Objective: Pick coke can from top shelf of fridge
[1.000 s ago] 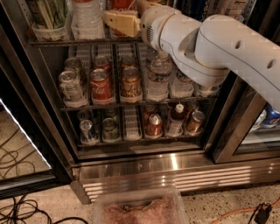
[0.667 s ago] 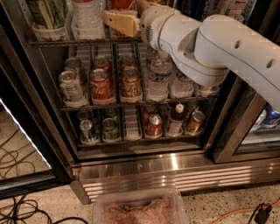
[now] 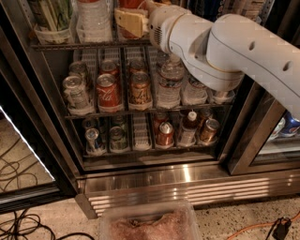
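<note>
Only the claw has narrowed since the earlier frames; arm, gripper and drinks sit where they were.

Nearest, bottom centre: clear plastic tub (image 3: 146, 224) with pinkish contents, on speckled floor. Black cables (image 3: 23, 220) lie at left, an orange cable (image 3: 243, 226) at right. Behind the tub is the ribbed steel grille (image 3: 178, 193) at the base of the stainless-steel fridge (image 3: 243, 150).

White jointed arm (image 3: 234, 51) reaches in from the right, across the open front. Its tan gripper (image 3: 132, 22) is up at the top shelf (image 3: 70, 45), a dark wire rack. Claw state: partly open, closing.

Lower rack: blue-silver can (image 3: 93, 139), copper can (image 3: 165, 133), white-capped bottle (image 3: 190, 126).

Middle rack: silver can (image 3: 75, 91), red Coca-Cola-script can (image 3: 108, 91), brown-gold can (image 3: 140, 89), clear water bottles (image 3: 169, 86), side by side in lanes.

Top shelf: tub of green stalks (image 3: 51, 18) at left, clear bottles (image 3: 93, 21) next to it. The coke can (image 3: 130, 3) shows only as a red patch at the frame's top edge, right behind the gripper; contact is unclear.
</note>
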`<state>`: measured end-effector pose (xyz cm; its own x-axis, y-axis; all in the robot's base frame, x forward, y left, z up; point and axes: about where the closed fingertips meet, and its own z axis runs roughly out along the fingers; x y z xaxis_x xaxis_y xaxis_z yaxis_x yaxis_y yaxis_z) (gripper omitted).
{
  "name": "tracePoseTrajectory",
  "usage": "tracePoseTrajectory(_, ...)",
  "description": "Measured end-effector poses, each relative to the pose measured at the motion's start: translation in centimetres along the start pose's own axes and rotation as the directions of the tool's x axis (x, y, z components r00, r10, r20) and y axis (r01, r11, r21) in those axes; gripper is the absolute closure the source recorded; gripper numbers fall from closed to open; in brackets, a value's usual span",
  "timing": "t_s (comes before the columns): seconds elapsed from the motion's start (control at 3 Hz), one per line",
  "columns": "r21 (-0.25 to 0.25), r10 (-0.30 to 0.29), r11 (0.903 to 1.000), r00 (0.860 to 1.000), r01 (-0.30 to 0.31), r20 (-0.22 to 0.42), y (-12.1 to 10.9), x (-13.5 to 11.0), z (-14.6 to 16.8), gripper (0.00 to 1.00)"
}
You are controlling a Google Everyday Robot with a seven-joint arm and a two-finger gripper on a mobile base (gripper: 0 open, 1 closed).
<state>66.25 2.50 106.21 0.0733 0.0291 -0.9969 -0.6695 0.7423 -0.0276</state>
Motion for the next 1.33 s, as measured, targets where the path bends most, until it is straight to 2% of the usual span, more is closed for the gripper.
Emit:
tracePoseTrajectory(0.33, -0.001, 0.000, 1.0000, 1.000, 0.000, -0.001, 0.03, 0.12, 0.08, 0.91)
tracePoseTrajectory(0.67, -0.002, 0.000, 1.0000, 1.000, 0.000, -0.003, 0.02, -0.10, 0.14, 1.00)
tracePoseTrajectory(1.0, 0.002, 0.002, 1.0000, 1.000, -0.002, -0.010, -0.17, 0.08, 0.23, 1.00)
tracePoseTrajectory(1.33, 0.007, -0.022, 0.9997, 1.000, 0.022, -0.002, -0.76, -0.73, -0.10, 1.00)
